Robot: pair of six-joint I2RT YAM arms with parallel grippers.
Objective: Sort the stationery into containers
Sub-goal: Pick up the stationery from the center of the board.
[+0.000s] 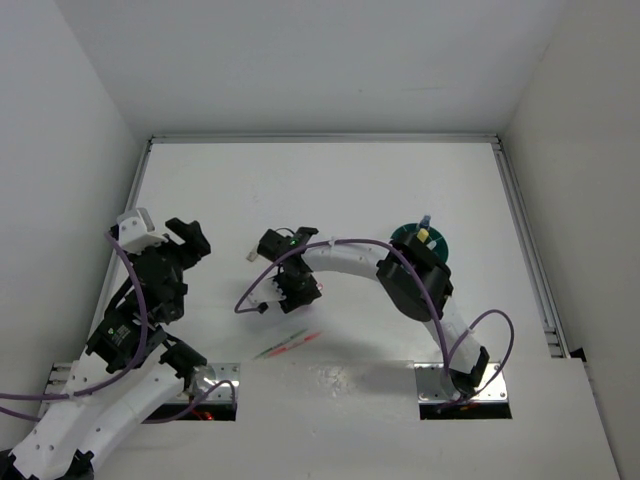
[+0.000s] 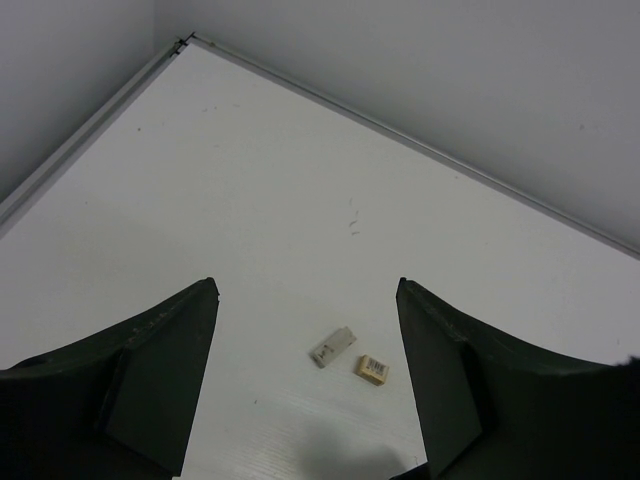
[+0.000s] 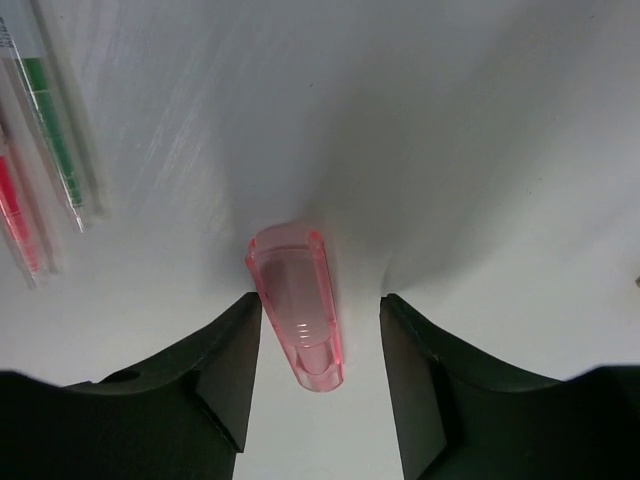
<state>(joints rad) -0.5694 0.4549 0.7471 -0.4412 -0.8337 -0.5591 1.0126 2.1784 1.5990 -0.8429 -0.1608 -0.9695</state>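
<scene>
Pointing away from the right tool, pink marker lies lengthwise.

White table with metal edge rails, enclosed by plain white walls.

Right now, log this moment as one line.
left gripper: open, facing two small blocks | right gripper: open, straddling pink marker | thin pens: on table | cup: some stationery inside
</scene>
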